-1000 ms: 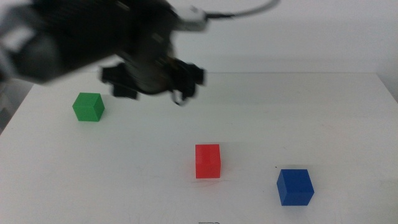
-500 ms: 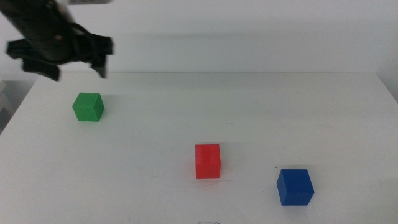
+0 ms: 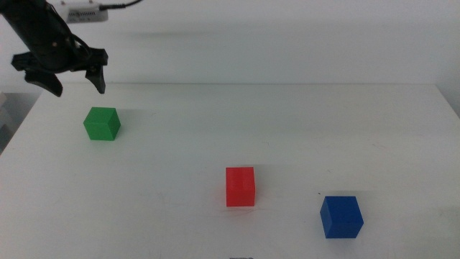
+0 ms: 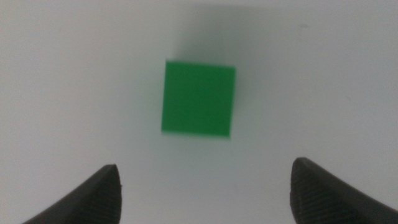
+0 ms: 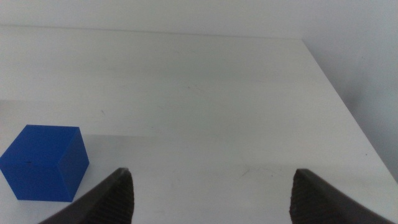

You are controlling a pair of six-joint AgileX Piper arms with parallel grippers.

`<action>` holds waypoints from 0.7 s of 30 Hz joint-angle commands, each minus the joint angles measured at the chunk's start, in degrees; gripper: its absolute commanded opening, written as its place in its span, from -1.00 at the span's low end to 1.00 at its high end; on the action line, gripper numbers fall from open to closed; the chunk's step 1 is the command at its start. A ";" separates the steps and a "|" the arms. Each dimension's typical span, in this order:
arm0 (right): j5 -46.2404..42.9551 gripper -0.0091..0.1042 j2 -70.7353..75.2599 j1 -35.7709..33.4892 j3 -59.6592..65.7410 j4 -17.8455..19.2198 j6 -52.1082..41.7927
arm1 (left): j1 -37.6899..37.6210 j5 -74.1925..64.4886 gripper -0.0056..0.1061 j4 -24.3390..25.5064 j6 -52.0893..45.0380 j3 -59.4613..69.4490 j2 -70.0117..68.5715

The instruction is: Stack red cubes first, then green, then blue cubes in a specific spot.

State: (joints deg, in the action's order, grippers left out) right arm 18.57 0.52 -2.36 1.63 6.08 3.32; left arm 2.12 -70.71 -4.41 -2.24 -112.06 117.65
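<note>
The green cube [image 3: 102, 124] rests on the white table at the far left. My left gripper [image 3: 77, 85] hovers open above and slightly behind it; in the left wrist view the green cube [image 4: 199, 99] lies ahead of the spread jaws, with nothing between them. The red cube [image 3: 240, 186] stands alone near the middle front. The blue cube [image 3: 341, 216] sits at the front right, and the right wrist view shows the blue cube [image 5: 45, 162] beside the open right gripper [image 5: 211, 186], which does not show in the middle view.
The white table [image 3: 287, 129] ends at a back edge below a pale wall. Its right edge [image 5: 339, 99] shows in the right wrist view.
The left arm swung from over the table's middle back to the far left and came lower, ending above the green cube. None of the cubes moved.
</note>
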 commanded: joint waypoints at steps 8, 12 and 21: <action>-4.18 0.29 1.34 0.33 -1.04 0.71 -0.28 | 0.86 -2.14 0.73 -3.94 -3.99 -10.76 7.26; -4.18 0.29 1.34 0.33 -1.04 0.71 -0.28 | 0.93 -1.38 0.73 -3.81 -4.12 -12.00 9.73; -4.18 0.29 1.34 0.33 -1.04 0.77 -0.28 | 1.04 0.12 0.73 -3.56 -4.31 -12.00 12.86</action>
State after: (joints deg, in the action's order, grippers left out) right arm 18.57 0.52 -2.36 1.63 6.08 3.32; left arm 3.13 -70.67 -7.00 -6.24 -122.22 133.93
